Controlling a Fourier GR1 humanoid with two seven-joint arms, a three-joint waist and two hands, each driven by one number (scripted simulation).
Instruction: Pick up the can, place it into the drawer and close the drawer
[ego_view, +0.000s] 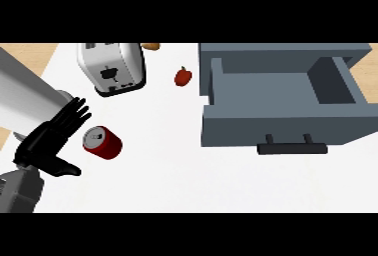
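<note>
Head view: white counter (184, 175) seen from steeply above, with a strip of wood-coloured surface at the far left top edge. Red can (102, 142) stands upright on the counter at left-centre, silver top facing up. It sits outside the drawer, well apart from it.

One hand (50, 140) shows at the view's left, black, on a grey forearm coming from the lower-left corner. Fingers straight and spread, pointing up-right; thumb sticks out to the right below the can. Fingertips just beside the can's top end; cannot tell if they touch it. Nothing is held. The other hand does not show.

Grey drawer (280, 125) at right is pulled open, its inside bare grey, and a dark handle (291, 148) sits on its near front face. Silver toaster (112, 67) stands at upper left, with a big light-grey cylinder at the far left edge beside it. Small red pepper (183, 76) lies between toaster and drawer. An orange-brown item (151, 46) sits at the top edge, partly cut off; cannot tell what it is.
</note>
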